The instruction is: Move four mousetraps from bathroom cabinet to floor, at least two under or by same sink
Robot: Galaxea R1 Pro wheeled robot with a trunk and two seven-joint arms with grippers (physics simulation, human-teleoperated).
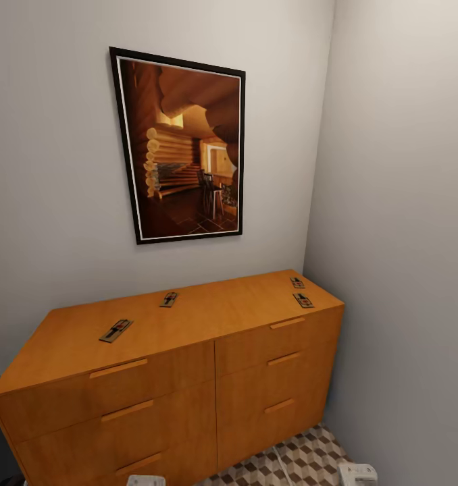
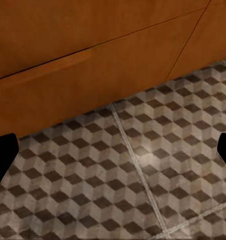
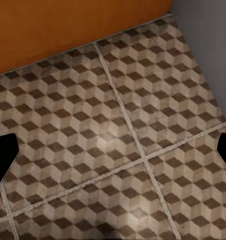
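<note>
Overhead, four mousetraps top the cabinet — wrist views show both hands spread, empty.

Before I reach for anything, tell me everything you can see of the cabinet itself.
The cabinet is a wide, low chest of orange-brown wood standing on the patterned tile floor, its back to the wall under a framed picture and its right end close to the side wall. The front has two columns of closed drawers, each with a slim wooden bar handle. The flat top carries four mousetraps: one near the left, one mid-back, two at the right end. The wrist views show its lower front meeting the floor.
</note>
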